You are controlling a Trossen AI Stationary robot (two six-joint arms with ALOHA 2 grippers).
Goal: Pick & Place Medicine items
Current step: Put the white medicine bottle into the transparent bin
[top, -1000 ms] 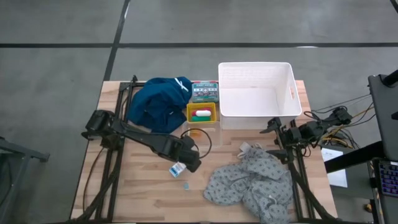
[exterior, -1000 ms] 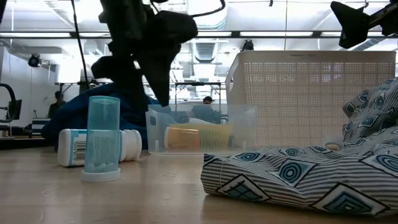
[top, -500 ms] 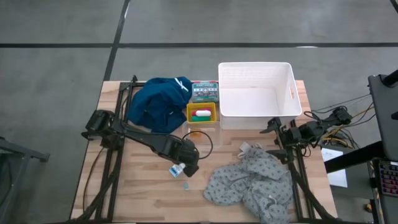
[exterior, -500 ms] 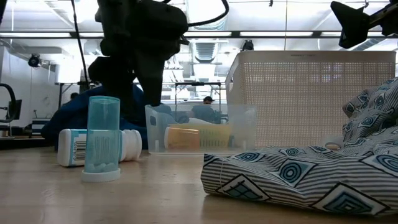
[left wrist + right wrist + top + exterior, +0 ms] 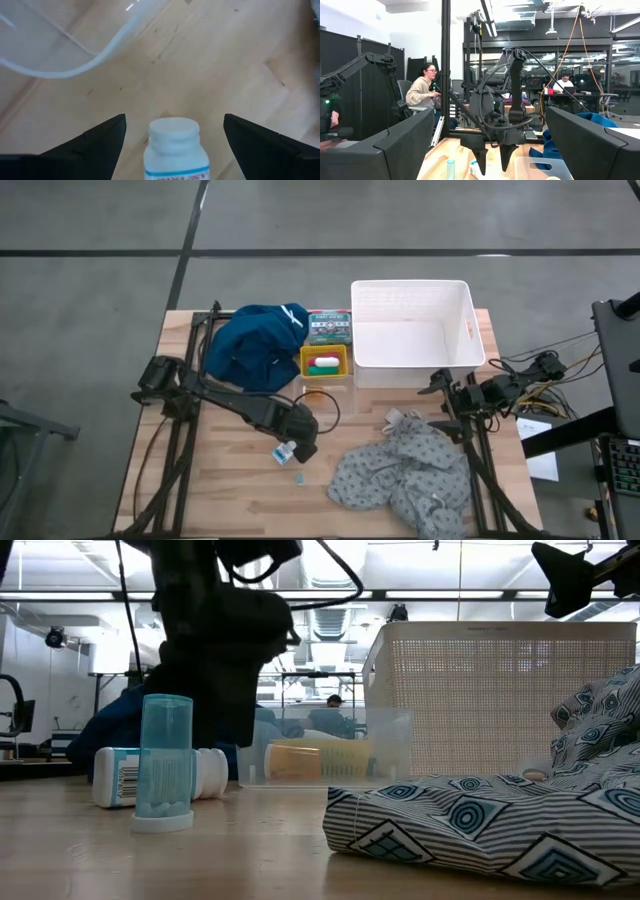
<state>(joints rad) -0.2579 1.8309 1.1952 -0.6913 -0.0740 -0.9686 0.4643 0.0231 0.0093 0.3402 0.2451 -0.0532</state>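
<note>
A white-and-blue bottle [image 5: 285, 452] lies on its side on the wood; its white cap [image 5: 173, 132] points toward my left gripper. My left gripper [image 5: 174, 119] is open and low over it, one finger on each side of the cap, neither touching. In the low view the left gripper [image 5: 222, 725] stands behind the bottle [image 5: 150, 777]. A clear blue tube [image 5: 165, 760] stands upright on its cap just in front. Red, green and white tubes lie in a yellow tray [image 5: 324, 362]. My right gripper [image 5: 440, 385] waits open by the basket.
A white basket [image 5: 410, 332] stands at the far right. A dark blue cloth [image 5: 258, 345] lies far left and a green box [image 5: 329, 327] beside it. A clear tub [image 5: 320, 745] holds an orange pack. A grey dotted cloth [image 5: 405, 475] covers the near right. People sit in the room beyond.
My left gripper has come down toward the white-and-blue bottle and a little toward the table's near edge; it now hangs close behind the bottle. Bottle and blue tube have stayed where they were.
</note>
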